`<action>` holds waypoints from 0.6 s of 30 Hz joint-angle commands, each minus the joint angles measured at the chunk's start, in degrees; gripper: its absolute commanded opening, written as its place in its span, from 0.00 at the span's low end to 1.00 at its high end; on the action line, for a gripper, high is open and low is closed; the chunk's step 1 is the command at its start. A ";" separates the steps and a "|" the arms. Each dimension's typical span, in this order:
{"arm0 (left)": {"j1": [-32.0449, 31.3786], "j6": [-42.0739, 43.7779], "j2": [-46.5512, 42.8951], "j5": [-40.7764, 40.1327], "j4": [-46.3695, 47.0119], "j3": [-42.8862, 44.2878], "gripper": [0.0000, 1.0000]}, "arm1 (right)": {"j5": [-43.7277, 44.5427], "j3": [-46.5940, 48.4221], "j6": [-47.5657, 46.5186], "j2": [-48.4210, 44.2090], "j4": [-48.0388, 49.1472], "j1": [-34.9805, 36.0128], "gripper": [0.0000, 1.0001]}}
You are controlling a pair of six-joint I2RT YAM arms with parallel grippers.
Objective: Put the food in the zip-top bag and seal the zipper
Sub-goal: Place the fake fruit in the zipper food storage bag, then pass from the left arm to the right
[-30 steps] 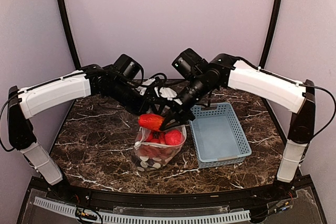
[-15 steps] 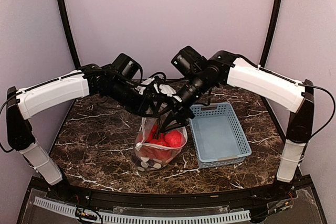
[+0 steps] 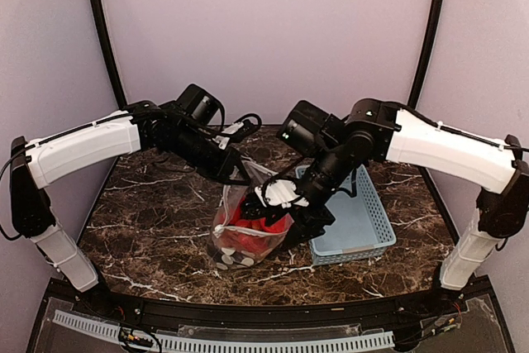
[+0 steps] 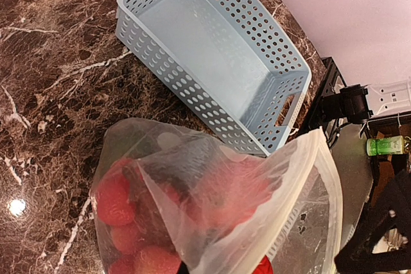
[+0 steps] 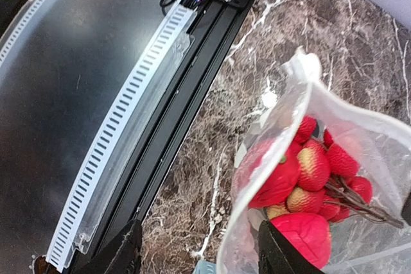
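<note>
The left arm stretches in from the left, its forearm sloping down toward the middle of the table. The left gripper has its fingers pressed together on the far lip of the zip-top bag, holding that edge lifted. The bag stands at the centre of the dark marble table with its mouth gaping upward.

Inside lies the food, a heap of red and red-yellow round pieces with thin dark stems among them. The zipper runs as a whitish strip along the open mouth. The pale lump at its corner may be the slider, though the wrist view is too soft to be sure.

The right arm folds down from the right, elbow high and wrist turned toward the bag. The right gripper hangs just beside the bag's right flank, fingers spread apart and clasping nothing. From above it covers the near-left rim of the light-blue slotted basket, which sits just right of the bag. A white slotted rail lines the table's near edge.
</note>
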 commanded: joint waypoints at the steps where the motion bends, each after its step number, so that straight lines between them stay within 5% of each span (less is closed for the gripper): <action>1: 0.06 0.45 -2.16 0.37 0.03 -0.39 0.01 | 9.44 -2.41 0.44 -0.31 0.87 2.64 0.59; 9: 0.05 0.23 -2.23 0.49 0.04 -0.58 0.01 | 15.35 -2.70 0.70 2.13 3.26 3.44 0.51; 18: 0.11 0.76 -2.49 0.24 0.55 0.67 0.01 | 20.69 -0.77 0.25 3.23 4.62 3.85 0.02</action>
